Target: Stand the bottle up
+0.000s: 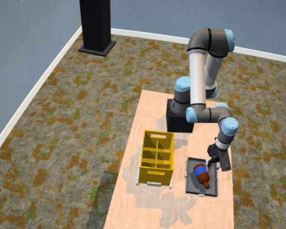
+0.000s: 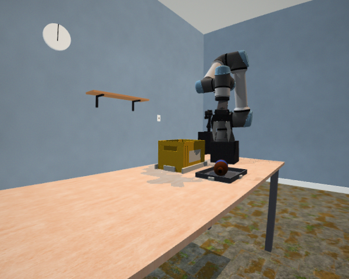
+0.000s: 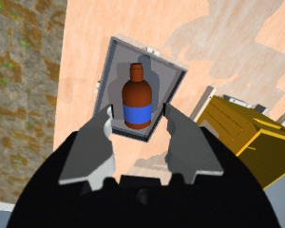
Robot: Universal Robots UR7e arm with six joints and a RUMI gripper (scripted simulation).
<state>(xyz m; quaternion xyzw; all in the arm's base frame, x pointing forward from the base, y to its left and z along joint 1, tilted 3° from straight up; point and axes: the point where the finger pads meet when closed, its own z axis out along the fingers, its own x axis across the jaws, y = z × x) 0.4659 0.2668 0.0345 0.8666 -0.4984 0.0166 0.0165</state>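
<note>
A brown bottle (image 1: 201, 173) (image 2: 220, 167) (image 3: 137, 102) with a blue label lies on its side in the dark grey tray (image 1: 190, 187) (image 2: 235, 175) (image 3: 114, 66). Its neck points toward the table's near end. My gripper (image 1: 216, 165) (image 2: 223, 138) (image 3: 138, 104) hangs above the back end of the tray, above the bottle's base. Its fingers stand partly apart with nothing between them. In the wrist view the bottle shows far below, between the two fingertips.
A yellow crate (image 1: 156, 172) (image 2: 174, 153) (image 3: 237, 128) with dividers stands left of the tray on the wooden table (image 1: 150, 110) (image 2: 78, 210). The arm's black base (image 1: 178, 121) stands behind both. The table's right edge runs close to the tray.
</note>
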